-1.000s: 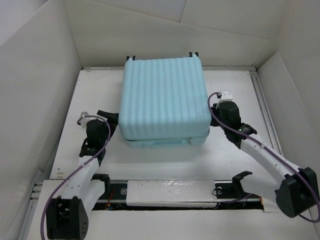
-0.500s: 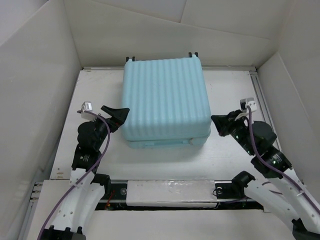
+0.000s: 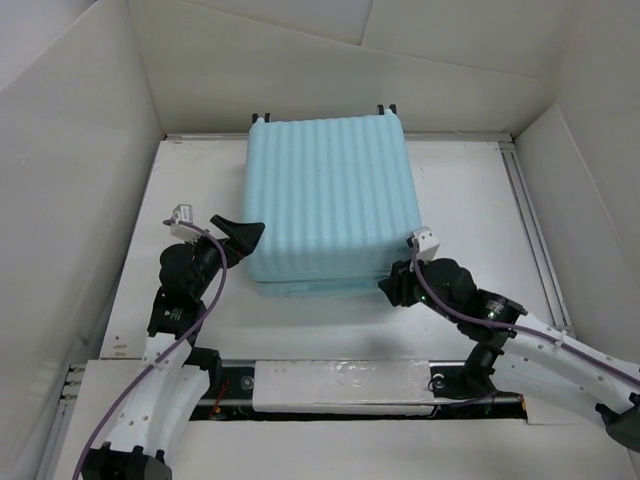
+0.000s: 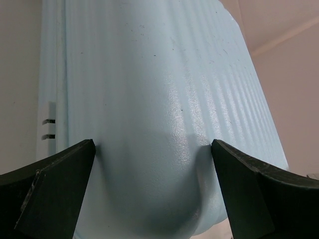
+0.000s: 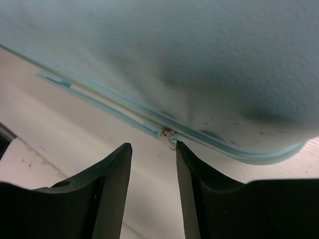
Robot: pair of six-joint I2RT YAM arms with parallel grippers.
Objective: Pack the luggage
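Right end effector [image 3: 392,288] moved to closed luggage [image 3: 330,190], parted, left end effector [image 3: 240,232] wide

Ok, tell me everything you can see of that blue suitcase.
The suitcase is a pale aqua ribbed hard shell, closed, lying flat on the white table, black wheels at its far edge. A zipper pull hangs on its near seam. The open left pincer straddles its near-left corner; the open right pincer faces the pull.
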